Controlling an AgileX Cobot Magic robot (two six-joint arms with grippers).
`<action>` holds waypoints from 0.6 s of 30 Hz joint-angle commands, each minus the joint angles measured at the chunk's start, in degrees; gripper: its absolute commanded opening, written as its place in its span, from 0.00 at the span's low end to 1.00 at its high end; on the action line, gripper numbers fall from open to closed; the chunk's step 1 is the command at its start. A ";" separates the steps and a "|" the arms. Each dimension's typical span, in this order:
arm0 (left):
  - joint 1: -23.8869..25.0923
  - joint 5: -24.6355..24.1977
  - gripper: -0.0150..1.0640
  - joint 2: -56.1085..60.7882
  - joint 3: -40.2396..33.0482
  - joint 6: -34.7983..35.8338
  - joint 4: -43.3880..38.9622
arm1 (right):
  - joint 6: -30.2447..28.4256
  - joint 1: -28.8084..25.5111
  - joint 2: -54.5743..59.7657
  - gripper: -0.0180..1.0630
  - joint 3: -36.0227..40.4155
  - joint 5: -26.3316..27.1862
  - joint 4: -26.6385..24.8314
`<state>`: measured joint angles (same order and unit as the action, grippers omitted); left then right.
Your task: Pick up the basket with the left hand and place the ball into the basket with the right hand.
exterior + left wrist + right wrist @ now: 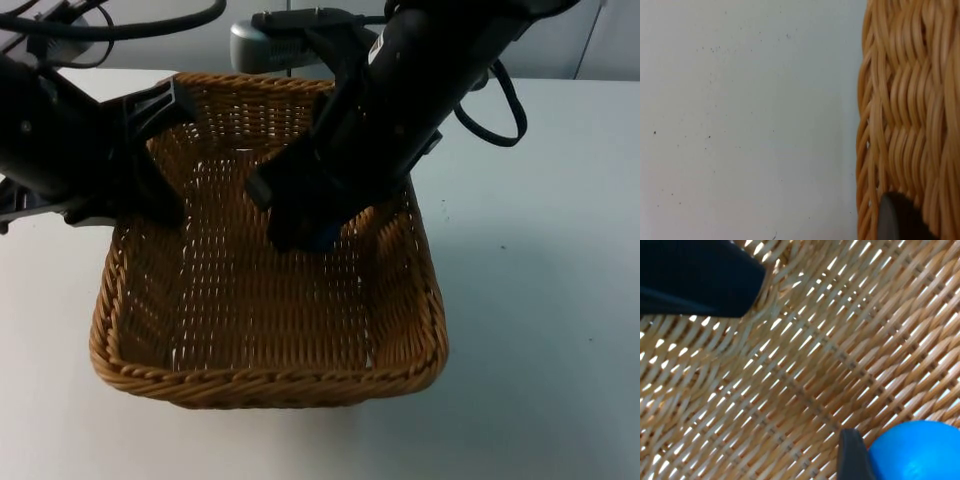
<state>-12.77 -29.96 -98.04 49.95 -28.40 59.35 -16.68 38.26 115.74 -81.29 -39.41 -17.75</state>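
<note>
White table top (pixel 540 300), evenly lit; grey partition wall (pixel 560 40) behind it.

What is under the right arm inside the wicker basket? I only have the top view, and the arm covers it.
Observer: The right wrist view shows a round blue ball against the right hand's black fingertip, above the floor of the tan woven wicker basket.
Operator: And how does the left hand meet the basket?
Observer: In the left wrist view the left hand's black fingertip lies against the outside of the basket's side wall, with the white table top beside that wall.
</note>
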 commanded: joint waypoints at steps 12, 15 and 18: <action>0.08 -0.35 0.01 0.89 0.00 0.35 1.70 | -0.43 0.21 0.14 0.46 -0.05 1.51 -0.27; 0.08 -0.35 0.01 0.89 0.00 0.35 1.70 | -0.43 0.21 0.14 0.46 -0.05 1.51 -0.27; 0.08 -0.35 0.01 0.89 0.00 0.35 1.70 | -0.43 0.21 0.14 0.46 -0.05 1.51 -0.27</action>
<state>-12.77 -29.76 -98.04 49.95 -28.40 59.35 -16.68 38.26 115.95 -81.29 -38.62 -17.96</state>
